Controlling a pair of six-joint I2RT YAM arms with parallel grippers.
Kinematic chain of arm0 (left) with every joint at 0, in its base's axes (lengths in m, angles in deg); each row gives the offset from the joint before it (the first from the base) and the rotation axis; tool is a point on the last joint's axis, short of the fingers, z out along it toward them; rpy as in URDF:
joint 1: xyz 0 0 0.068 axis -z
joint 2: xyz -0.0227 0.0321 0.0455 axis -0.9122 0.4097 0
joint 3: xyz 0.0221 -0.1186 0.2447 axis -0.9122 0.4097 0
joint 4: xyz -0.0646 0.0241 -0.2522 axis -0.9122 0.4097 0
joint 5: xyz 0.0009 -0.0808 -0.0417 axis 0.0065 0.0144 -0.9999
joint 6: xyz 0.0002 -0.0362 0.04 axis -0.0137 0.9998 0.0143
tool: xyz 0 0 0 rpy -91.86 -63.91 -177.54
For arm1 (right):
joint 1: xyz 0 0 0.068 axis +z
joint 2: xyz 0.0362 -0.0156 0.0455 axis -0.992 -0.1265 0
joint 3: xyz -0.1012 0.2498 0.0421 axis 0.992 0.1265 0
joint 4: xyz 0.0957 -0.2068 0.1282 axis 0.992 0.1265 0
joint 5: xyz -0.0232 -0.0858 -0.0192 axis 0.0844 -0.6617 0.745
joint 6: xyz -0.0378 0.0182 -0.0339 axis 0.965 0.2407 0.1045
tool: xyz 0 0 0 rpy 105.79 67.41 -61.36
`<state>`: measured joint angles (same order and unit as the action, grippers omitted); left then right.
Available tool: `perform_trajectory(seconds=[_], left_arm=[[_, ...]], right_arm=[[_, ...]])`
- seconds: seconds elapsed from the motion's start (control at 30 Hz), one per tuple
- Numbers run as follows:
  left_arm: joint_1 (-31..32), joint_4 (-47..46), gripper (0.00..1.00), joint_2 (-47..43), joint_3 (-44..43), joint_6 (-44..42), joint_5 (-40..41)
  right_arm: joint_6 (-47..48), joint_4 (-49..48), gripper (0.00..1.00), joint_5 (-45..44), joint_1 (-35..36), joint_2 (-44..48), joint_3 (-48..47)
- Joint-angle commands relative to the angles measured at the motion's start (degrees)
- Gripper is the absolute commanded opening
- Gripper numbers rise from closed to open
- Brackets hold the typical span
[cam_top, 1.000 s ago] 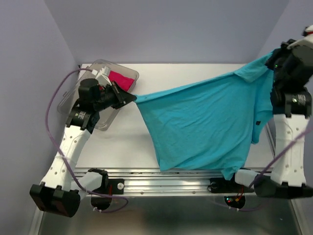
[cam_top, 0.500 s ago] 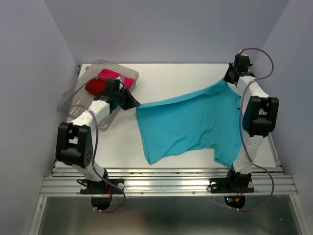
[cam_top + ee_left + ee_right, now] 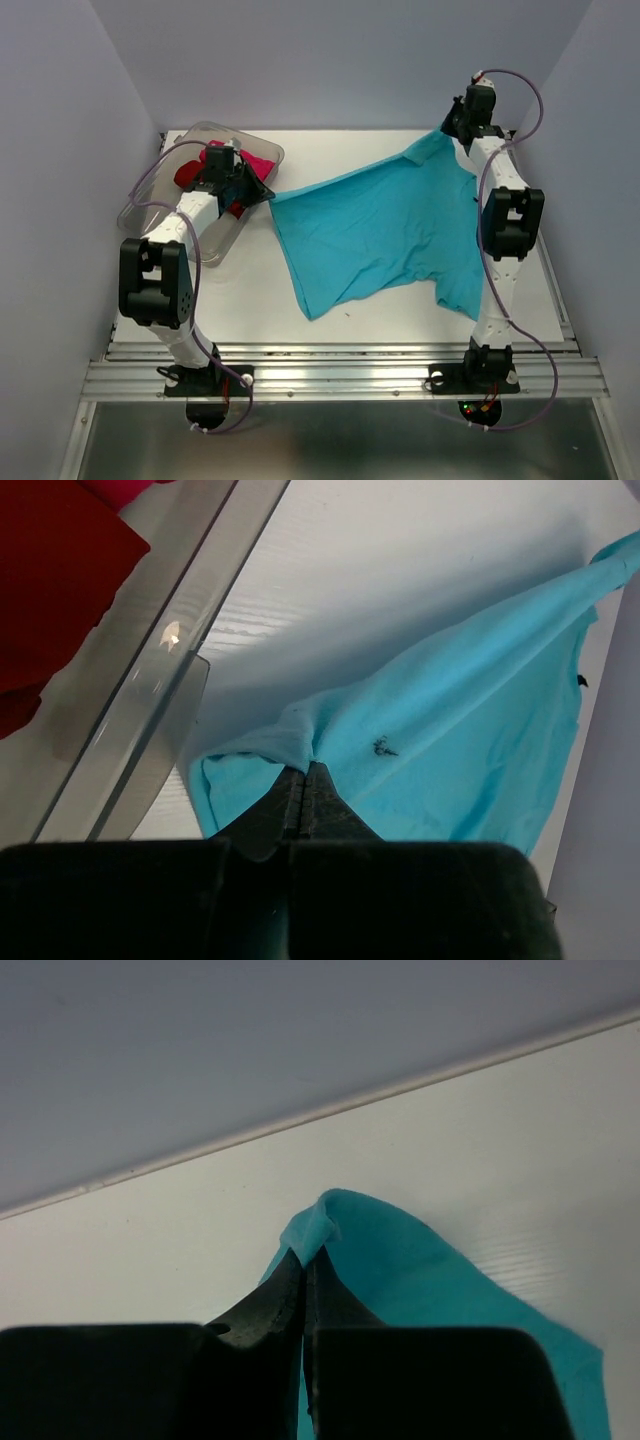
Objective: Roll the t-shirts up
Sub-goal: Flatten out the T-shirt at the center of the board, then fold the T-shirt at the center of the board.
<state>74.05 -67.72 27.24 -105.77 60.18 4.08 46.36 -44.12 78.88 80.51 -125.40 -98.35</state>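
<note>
Clear plastic tub (image 3: 140, 205) on the left holds two tees: one dark red tee (image 3: 187, 176), one pink tee (image 3: 257, 164). One turquoise tee (image 3: 380, 235) stretches over the worktop (image 3: 330, 150), left fingers (image 3: 290, 802) pinching its left corner, right fingers (image 3: 288, 1282) pinching its far-right corner.

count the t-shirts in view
3. The turquoise-blue t-shirt is stretched between the left end effector and the right end effector; the dark red t-shirt and the bright pink t-shirt lie in the clear tub, far left. More may be hidden underneath.
</note>
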Motion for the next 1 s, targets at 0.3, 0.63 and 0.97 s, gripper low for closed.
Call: perform_trajectory(seconds=[0.3, 0.63, 0.97], left_arm=[[0.3, -1.0, 0.00, 0.3, -2.1, -3.4, -1.5], [3.3, -0.3, 0.00, -2.4, 0.8, -4.4, 1.6], [4.0, -0.8, 0.00, -4.3, 6.2, -4.3, 1.9]], right_arm=[[-4.6, 3.3, 0.01, -5.9, 0.2, 9.3, 11.0], [-7.3, 7.1, 0.01, -8.5, 0.2, 14.7, 18.5], [-5.0, 9.3, 0.01, -9.1, -1.0, 16.7, 21.6]])
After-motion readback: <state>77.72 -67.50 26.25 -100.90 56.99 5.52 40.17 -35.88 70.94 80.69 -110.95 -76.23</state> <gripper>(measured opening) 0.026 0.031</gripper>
